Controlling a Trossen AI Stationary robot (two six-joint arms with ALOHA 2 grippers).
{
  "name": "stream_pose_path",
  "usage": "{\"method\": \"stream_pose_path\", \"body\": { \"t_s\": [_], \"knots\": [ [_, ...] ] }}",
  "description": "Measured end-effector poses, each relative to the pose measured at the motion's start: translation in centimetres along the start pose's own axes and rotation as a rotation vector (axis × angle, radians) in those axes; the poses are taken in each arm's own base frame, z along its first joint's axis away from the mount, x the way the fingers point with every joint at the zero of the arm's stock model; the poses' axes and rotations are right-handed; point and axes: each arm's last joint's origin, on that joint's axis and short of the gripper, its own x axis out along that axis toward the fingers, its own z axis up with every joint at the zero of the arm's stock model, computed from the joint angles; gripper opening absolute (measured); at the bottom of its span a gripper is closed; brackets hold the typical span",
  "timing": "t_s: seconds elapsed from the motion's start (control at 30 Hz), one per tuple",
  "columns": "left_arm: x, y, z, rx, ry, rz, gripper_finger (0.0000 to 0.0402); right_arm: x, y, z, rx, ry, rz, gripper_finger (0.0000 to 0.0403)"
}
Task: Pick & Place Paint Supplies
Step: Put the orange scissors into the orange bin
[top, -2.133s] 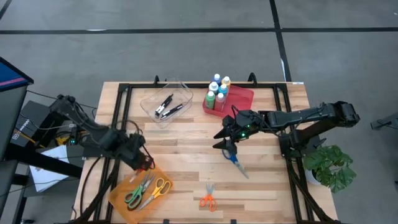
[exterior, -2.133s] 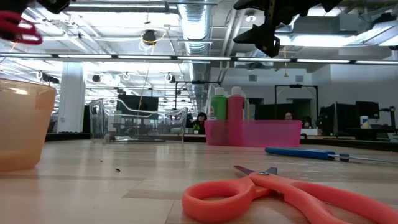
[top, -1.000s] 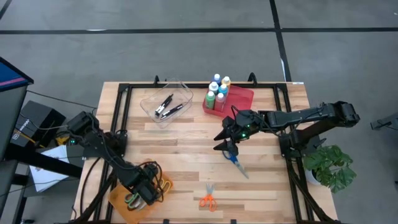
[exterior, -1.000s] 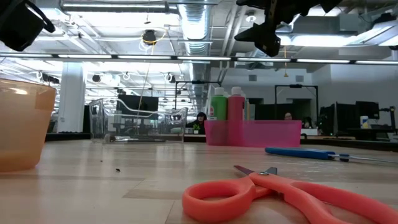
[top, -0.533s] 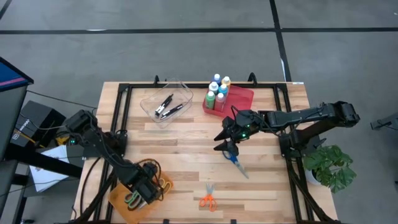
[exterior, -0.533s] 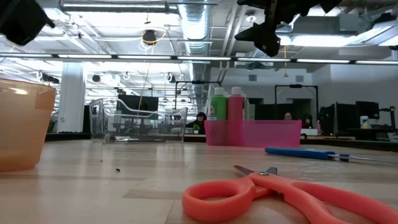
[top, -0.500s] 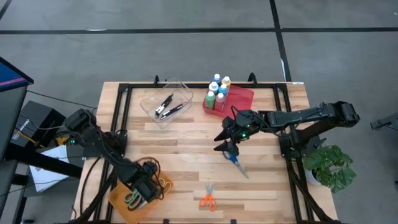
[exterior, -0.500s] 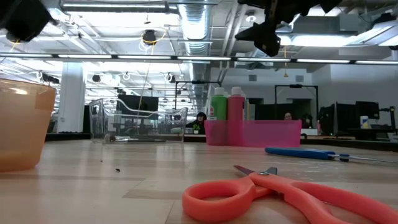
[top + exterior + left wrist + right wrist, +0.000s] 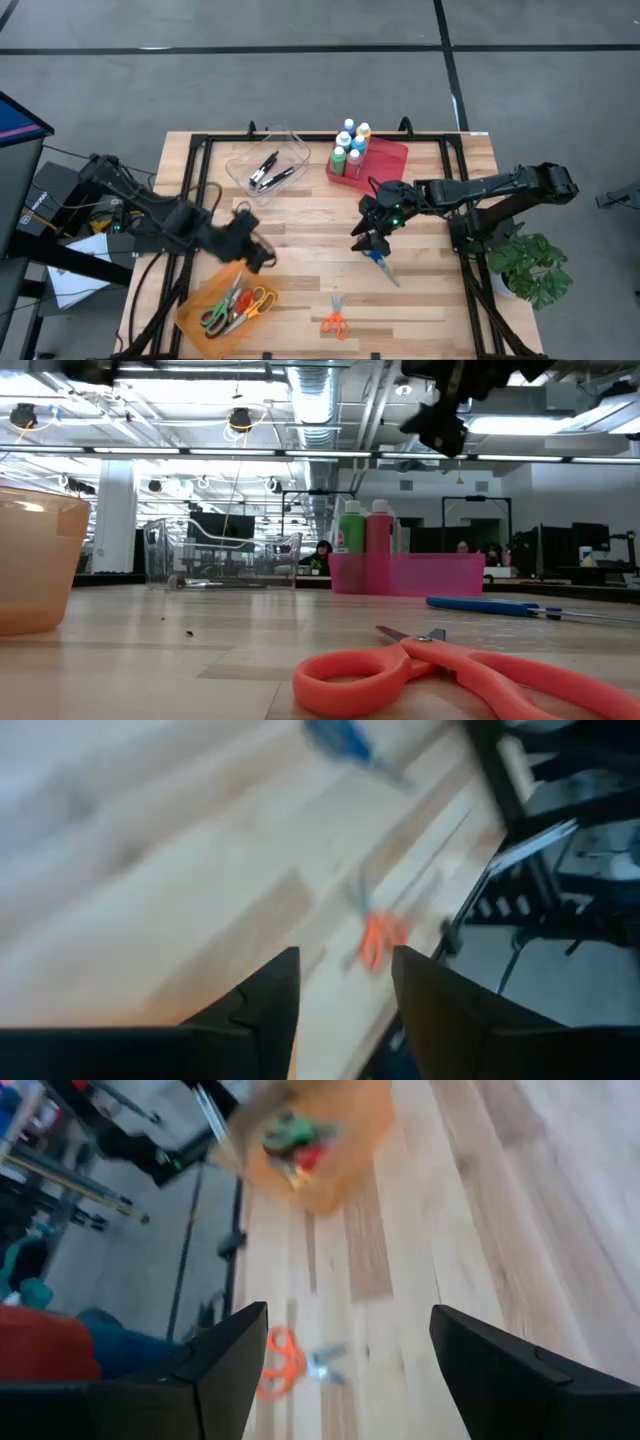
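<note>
The paint bottles (image 9: 350, 145), white-capped and of several colours, stand upright in a red tray (image 9: 385, 160) at the table's far middle. The low view shows a green bottle (image 9: 352, 525) and a pink bottle (image 9: 380, 525) in it. My left gripper (image 9: 255, 255) hangs open and empty above the table, just beyond the orange bin (image 9: 225, 305); nothing lies between its fingers (image 9: 270, 1010). My right gripper (image 9: 368, 240) hovers open and empty over the blue scissors (image 9: 380, 262), a little nearer than the tray. Its own view shows its fingers (image 9: 225, 1370) wide apart.
The orange bin at the near left holds several coloured-handled scissors. Orange scissors (image 9: 335, 320) lie near the front edge. A clear bin (image 9: 268, 165) with black markers stands at the far left of middle. A black frame (image 9: 200, 150) runs along the table's edges.
My left gripper has risen out of the orange bin, gone toward the table's far edge and tipped up from pointing steeply down. The scissors stay in the bin. My right gripper has tipped a little further down over the blue scissors.
</note>
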Motion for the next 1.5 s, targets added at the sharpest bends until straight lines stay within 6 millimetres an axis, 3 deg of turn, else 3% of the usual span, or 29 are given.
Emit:
{"method": "stream_pose_path", "body": {
  "t_s": [0.17,0.37,0.6,0.87,1.1,1.5],
  "knots": [
    [2.5,-1.4,3.1,0.137,-0.078,-0.114,0.0131,0.2,0.3,-1.5,0.004,0.118,-0.034,0.0276],
    [8.3,-2.5,5.5,0.177,-0.083,-0.203,0.0091,0.5,1.4,-3.5,-0.037,0.249,-0.048,0.0276],
    [13.4,-3.5,5.4,0.153,-0.010,-0.132,0.0009,0.5,3.2,-6.4,-0.050,0.415,-0.088,0.0276],
    [16.8,-5.9,5.4,0.187,0.037,-0.039,0.0001,0.6,5.9,-8.9,0.004,0.426,-0.138,0.0276],
    [19.1,-6.9,4.3,0.187,0.065,0.027,0.0000,0.4,9.2,-11.8,0.074,0.394,-0.142,0.0276],
    [21.8,-8.7,-1.6,0.222,0.084,0.061,0.0000,-1.1,12.6,-15.9,0.218,0.298,-0.193,0.0276]
  ]
}}
